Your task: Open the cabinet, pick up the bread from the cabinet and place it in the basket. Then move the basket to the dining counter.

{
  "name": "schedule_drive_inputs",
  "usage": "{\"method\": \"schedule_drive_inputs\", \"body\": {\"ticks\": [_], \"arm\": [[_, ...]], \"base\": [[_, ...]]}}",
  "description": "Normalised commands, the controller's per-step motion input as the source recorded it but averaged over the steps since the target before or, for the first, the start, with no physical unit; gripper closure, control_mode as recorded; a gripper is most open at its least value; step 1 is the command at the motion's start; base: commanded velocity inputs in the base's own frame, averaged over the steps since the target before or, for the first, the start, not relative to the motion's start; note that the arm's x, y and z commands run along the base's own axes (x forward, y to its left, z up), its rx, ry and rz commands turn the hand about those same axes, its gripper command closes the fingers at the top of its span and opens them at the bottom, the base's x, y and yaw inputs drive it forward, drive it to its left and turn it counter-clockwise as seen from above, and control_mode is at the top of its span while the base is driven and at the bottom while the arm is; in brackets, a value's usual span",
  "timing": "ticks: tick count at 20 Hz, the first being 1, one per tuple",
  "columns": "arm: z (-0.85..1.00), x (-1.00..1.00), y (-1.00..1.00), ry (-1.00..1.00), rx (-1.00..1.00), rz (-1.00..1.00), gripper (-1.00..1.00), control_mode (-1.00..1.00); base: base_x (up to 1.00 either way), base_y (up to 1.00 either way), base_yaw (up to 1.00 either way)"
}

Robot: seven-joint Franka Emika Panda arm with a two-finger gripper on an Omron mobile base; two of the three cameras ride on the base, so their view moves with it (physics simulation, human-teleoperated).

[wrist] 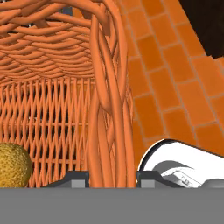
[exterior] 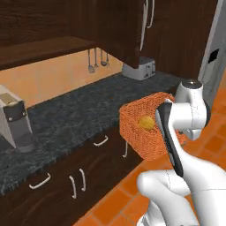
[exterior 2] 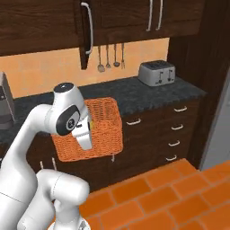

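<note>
— How many baskets and breads?
— One orange woven basket (exterior: 148, 128), off the black counter (exterior: 70, 119); one golden bread (exterior: 146, 123) inside.
— Gripper (wrist: 113, 178)?
— Clamped on the basket's wall.

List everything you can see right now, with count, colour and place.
orange woven basket: one, off the counter edge, held up over the floor
round golden-yellow bread: one, inside the basket
dark brown wall cabinet: door open, above the counter
black speckled stone counter: one, along the wall
silver toaster: one, on the counter
hanging utensils: four, on the wall
orange tiled floor: below
pincer: shut on the basket wall
</note>
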Motion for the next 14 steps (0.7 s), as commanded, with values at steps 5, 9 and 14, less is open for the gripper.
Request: {"method": "schedule_drive_inputs", "body": {"ticks": [5, 9, 14], "arm": [[0.0, 0.0, 0.0, 0.0, 0.0, 0.0, 1.0, 1.0], [0.0, 0.0, 0.0, 0.0, 0.0, 0.0, 1.0, 1.0], [0.0, 0.0, 0.0, 0.0, 0.0, 0.0, 1.0, 1.0]], "base": [[0.0, 0.08, -0.98], [0.0, 0.07, -1.0], [0.0, 0.07, -1.0]]}}
